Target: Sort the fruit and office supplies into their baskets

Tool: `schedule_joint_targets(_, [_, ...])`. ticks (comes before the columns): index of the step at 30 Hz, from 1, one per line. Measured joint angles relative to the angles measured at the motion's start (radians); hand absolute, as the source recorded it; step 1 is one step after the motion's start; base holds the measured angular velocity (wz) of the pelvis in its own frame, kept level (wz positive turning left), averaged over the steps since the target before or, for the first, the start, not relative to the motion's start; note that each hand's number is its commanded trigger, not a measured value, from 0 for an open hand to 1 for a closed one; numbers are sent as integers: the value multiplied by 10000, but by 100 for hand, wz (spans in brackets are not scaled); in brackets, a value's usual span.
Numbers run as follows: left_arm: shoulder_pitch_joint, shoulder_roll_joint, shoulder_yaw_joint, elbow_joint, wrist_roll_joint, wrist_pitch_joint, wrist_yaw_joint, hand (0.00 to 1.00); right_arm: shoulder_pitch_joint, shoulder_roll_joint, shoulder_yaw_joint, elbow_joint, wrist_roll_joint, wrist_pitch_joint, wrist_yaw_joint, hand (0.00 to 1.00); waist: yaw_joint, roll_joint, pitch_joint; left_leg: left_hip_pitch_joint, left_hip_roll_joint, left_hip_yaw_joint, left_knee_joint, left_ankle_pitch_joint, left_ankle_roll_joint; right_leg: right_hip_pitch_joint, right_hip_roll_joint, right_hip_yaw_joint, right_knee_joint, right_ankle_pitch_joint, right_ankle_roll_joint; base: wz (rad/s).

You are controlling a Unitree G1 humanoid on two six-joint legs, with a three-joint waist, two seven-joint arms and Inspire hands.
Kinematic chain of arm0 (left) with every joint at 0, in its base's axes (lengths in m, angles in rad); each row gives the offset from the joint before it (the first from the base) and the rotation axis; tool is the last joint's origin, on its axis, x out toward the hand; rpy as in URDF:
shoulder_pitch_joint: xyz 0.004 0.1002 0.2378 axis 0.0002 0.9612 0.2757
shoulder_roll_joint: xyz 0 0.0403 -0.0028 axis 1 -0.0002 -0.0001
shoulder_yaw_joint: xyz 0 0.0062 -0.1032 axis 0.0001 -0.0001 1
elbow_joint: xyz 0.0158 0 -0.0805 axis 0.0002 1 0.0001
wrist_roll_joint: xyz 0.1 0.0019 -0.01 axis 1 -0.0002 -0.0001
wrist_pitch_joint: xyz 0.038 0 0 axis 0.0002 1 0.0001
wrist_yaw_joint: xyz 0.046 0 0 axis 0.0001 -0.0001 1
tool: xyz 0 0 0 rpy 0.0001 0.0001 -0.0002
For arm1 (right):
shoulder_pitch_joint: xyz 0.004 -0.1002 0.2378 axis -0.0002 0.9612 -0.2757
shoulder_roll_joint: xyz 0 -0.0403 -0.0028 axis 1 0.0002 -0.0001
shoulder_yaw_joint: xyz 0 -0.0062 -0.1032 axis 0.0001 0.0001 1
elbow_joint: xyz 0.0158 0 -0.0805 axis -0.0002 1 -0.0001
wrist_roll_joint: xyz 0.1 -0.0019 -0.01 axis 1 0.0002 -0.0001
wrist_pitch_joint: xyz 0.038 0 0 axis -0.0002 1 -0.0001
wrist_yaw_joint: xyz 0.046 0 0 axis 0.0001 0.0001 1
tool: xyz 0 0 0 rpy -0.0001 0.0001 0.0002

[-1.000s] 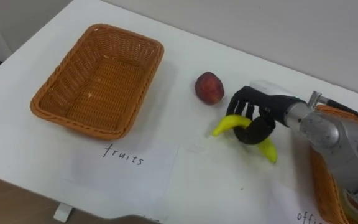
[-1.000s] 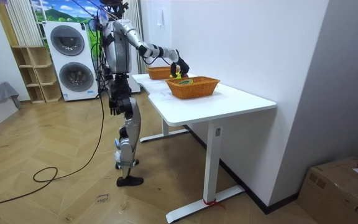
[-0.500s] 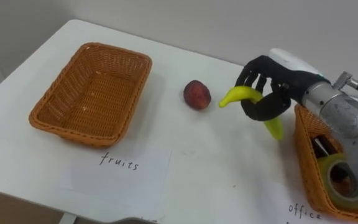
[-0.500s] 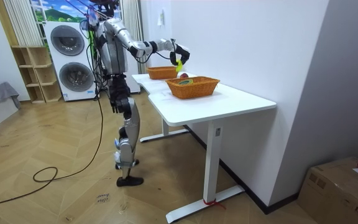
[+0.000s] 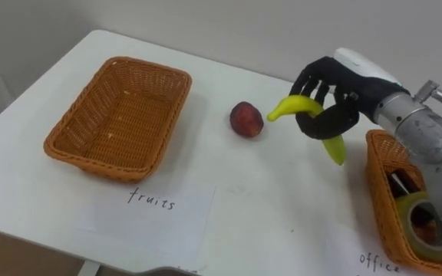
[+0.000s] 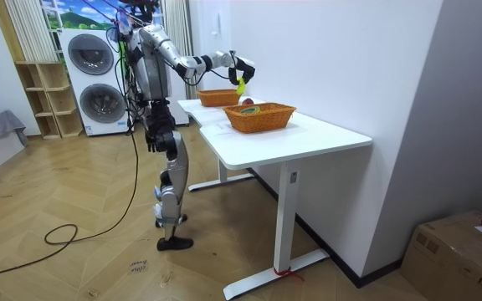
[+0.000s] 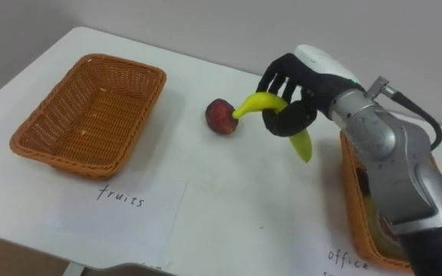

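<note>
Banana [image 5: 288,106], lifted off table [image 5: 282,207] since 1 s ago, sits in right hand [image 5: 334,83] w/ fingers curled round it. Fruit basket [image 5: 121,115] empty; banana & peach [image 5: 246,119] still to go.

Right hand [image 5: 336,96] is raised, back of the hand facing up and far, black fingers [image 5: 314,77] curled down and thumb wrapped under, clamped on a banana [image 5: 291,106]. The wrist is bent slightly left. The right arm enters from the lower right, silver forearm angled up and to the far left. Room view: robot upright, right arm out about shoulder height toward the room view's right, elbow slightly bent.
</note>
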Motion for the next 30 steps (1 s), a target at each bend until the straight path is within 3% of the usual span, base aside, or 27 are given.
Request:
schedule_joint_targets(9, [-56,-39,75,2,463,3,33,0,-525,243,3,-8,410,99,-900,100,200,-56,-33,78,15,2,-11,-1,0,68,0,-34,4,-7,11,0])
schedule_joint_targets(16, [-168,-76,54,-5,725,-2,30,0,-744,480,73,-333,883,89,-1049,100,432,2,7,67,-5,15,-7,-6,4,74,-28,-95,8,-7,11,0])
schedule_joint_targets(21, [-223,-77,45,83,741,-1,-16,0,-989,512,132,-333,1179,75,-1162,100,465,-6,2,-75,-69,-211,54,4,20,61,-85,-357,-6,-17,27,13])
schedule_joint_targets(24, [-226,-81,50,156,740,-3,-34,0,-1091,760,135,-332,1121,71,-1341,100,623,-20,-3,-84,-87,-257,45,9,28,69,-96,-372,-7,-25,40,6])
schedule_joint_targets(30, [-258,-75,42,183,699,-10,26,0,-1278,899,970,-226,1179,67,-1588,100,855,-181,29,-95,-133,-403,18,20,48,76,-117,-393,-5,-42,69,5])
